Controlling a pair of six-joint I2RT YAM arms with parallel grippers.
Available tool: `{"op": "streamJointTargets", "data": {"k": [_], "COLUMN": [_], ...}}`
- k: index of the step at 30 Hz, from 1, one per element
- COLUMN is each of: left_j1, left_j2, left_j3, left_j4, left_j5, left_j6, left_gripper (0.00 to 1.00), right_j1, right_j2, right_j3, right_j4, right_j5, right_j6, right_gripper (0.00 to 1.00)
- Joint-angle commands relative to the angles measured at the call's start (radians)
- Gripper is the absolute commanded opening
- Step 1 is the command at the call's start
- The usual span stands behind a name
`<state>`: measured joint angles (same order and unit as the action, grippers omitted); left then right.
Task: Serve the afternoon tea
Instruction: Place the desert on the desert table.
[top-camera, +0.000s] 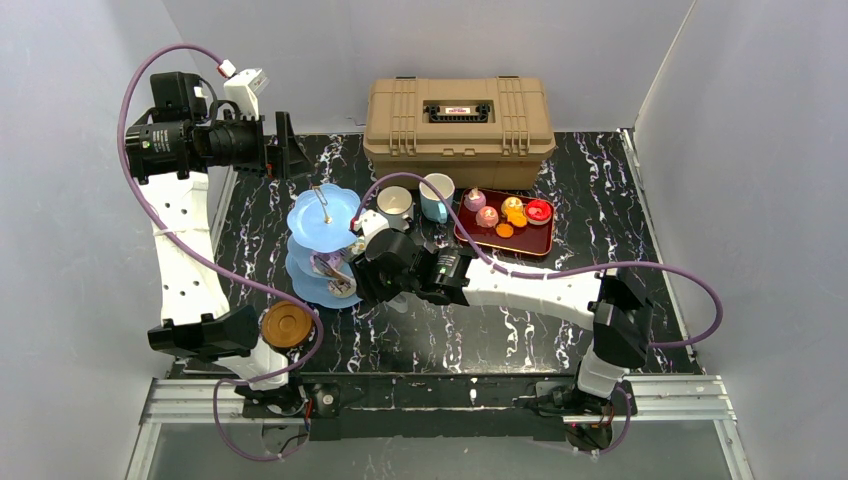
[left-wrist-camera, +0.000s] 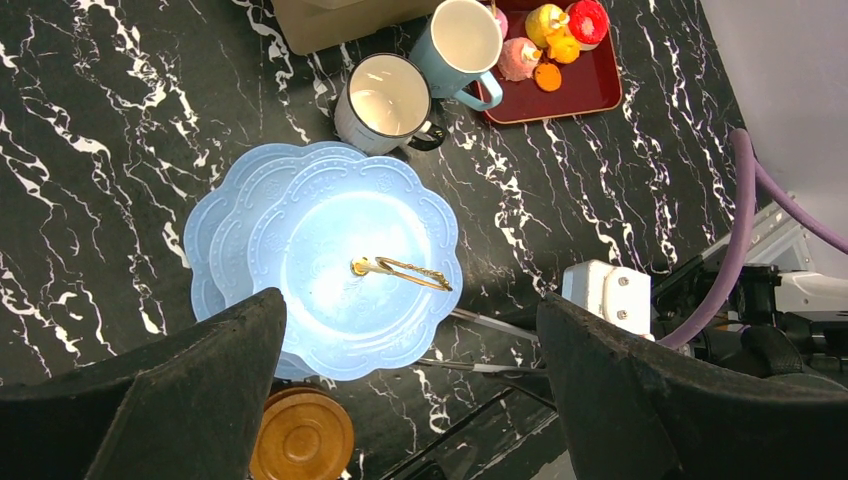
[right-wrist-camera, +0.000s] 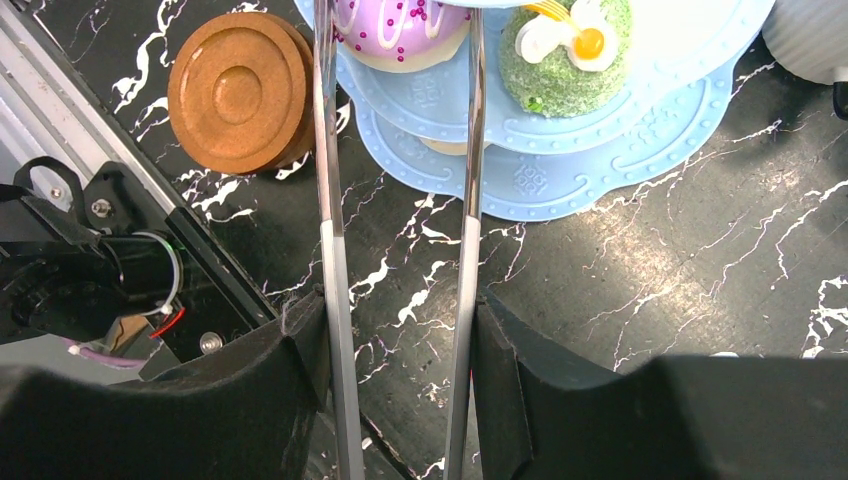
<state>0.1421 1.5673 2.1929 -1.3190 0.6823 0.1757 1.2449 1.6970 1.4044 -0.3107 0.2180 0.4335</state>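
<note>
Tongs (right-wrist-camera: 333, 260), stand tier (right-wrist-camera: 560, 150) holding donut (right-wrist-camera: 400, 25), green cake (right-wrist-camera: 570, 60)

Black marbled table (top-camera: 500, 340) between plain grey walls (top-camera: 760, 150)

Lighting: bright, even, overhead. Glare is noted atop the cake stand (left-wrist-camera: 330, 240); soft shadows are cast beside it. Fingers (left-wrist-camera: 180, 400) below it are rendered dark, blurred.

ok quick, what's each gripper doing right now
Left gripper: open, holding nothing.
Right gripper: shut on the metal tongs.
</note>
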Motion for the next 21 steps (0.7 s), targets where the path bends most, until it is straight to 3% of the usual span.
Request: {"op": "streamJointTargets", "data": {"k": [1,21], "left_j1": [0.004,0.004], "left_j2": [-0.012,-0.01], "left_j3": [0.014,0.011], "left_j4": [-0.023,-0.026], "left_j5": [0.039,0.051], "left_j6": [0.008,0.012], "left_gripper": [0.94,0.94], "right_j1": [0.005,0.004], "right_j2": [-0.047,-0.058], "right_j3": [0.042,0.069], "right_j4": [0.048,0.026], "right_j5": [-0.001,0.027], "right_j6": [-0.005,-0.009], "right_gripper": [0.55,0.61]}}
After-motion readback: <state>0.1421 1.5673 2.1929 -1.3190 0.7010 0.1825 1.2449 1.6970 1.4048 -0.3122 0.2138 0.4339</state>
